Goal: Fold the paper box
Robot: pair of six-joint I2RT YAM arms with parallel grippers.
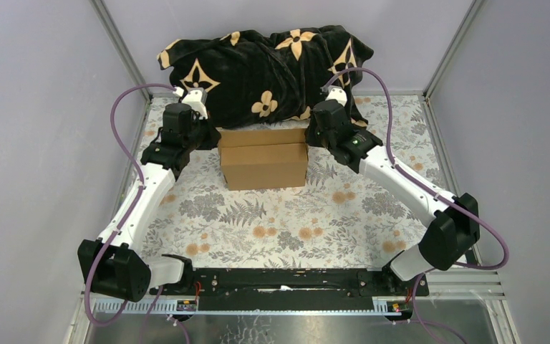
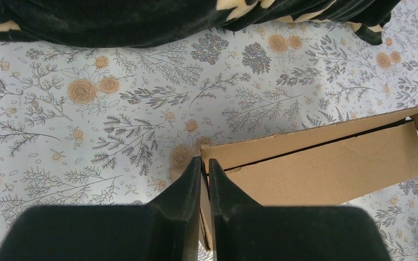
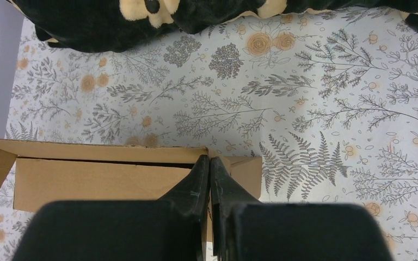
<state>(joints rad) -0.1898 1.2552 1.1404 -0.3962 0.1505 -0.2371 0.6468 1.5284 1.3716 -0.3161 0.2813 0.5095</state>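
Pinching 1 end flap each of the paper box [image 1: 263,156] with left gripper [image 2: 205,163] and right gripper [image 3: 209,161], fingers [image 2: 185,187] pressed nearly together on the cardboard, with it lying on the floral cloth [image 1: 293,222] just before the black blanket [image 1: 258,64].

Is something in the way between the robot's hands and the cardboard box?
No, nothing visible. The left gripper and the right gripper are each closed on the box, one at each end. The blanket lies behind the box, not between them.
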